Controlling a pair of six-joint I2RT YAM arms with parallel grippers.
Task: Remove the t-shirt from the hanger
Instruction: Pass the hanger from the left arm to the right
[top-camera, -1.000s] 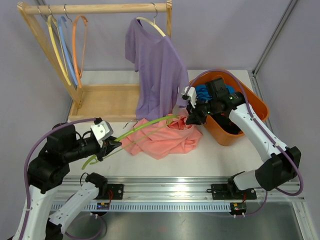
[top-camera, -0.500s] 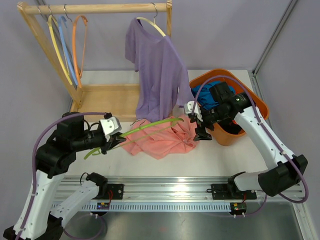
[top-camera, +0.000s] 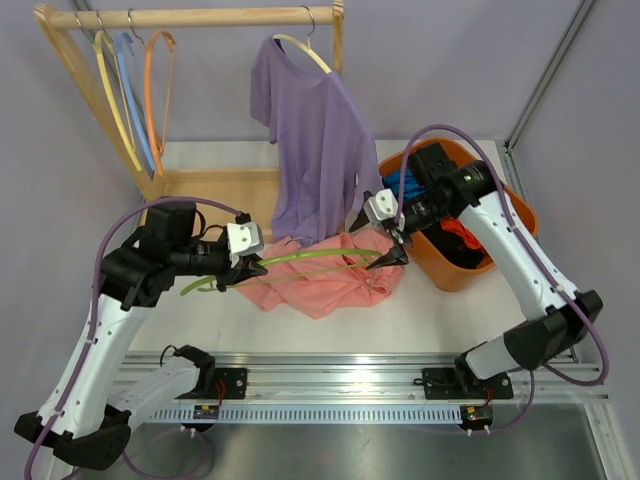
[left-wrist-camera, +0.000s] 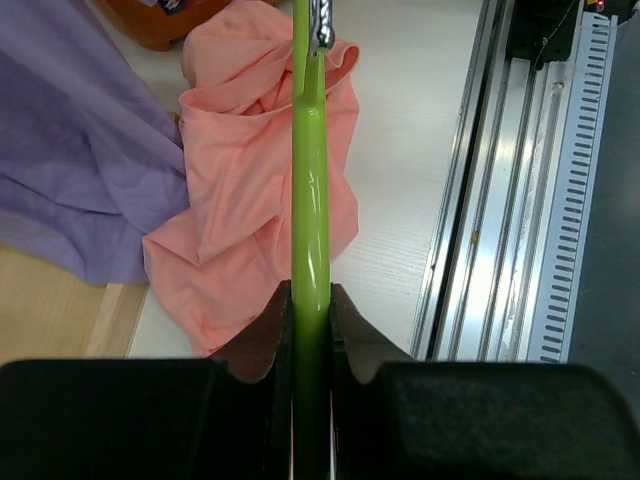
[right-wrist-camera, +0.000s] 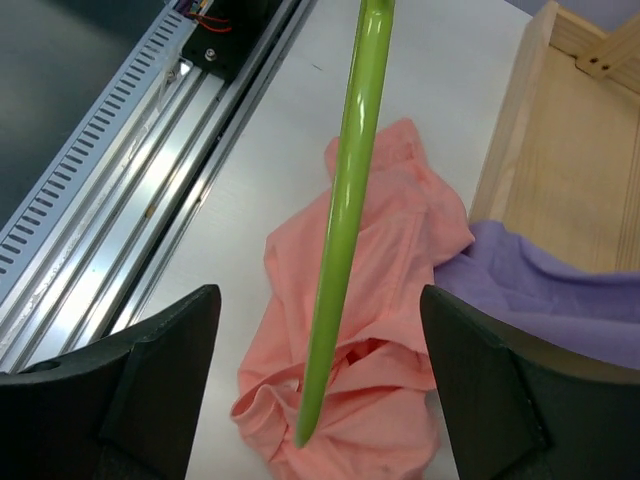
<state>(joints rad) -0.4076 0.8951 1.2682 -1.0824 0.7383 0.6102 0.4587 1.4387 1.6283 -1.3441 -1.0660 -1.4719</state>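
Observation:
My left gripper (top-camera: 245, 268) (left-wrist-camera: 310, 300) is shut on the bar of a lime-green hanger (top-camera: 300, 262) (left-wrist-camera: 310, 200). The hanger reaches right, above a crumpled pink t-shirt (top-camera: 330, 285) (left-wrist-camera: 240, 200) lying on the table. In the wrist views the hanger's arm (right-wrist-camera: 350, 220) passes over the fabric, with its tip free above the pink t-shirt (right-wrist-camera: 380, 400). My right gripper (top-camera: 392, 256) (right-wrist-camera: 320, 292) stands open at the hanger's far end, over the shirt's right edge. Its jaws straddle the green arm without touching it.
A purple t-shirt (top-camera: 310, 150) (left-wrist-camera: 70, 150) (right-wrist-camera: 540, 290) hangs from a wooden rack (top-camera: 190, 17) and drapes onto the rack's base (right-wrist-camera: 580, 130). Empty hangers (top-camera: 130, 90) hang at the rack's left. An orange basket (top-camera: 520, 210) of clothes stands right. The metal rail (left-wrist-camera: 500, 200) runs along the near edge.
The right gripper has opened and let the pink t-shirt drop onto the table. The left arm has carried the green hanger to the right and farther from the near edge.

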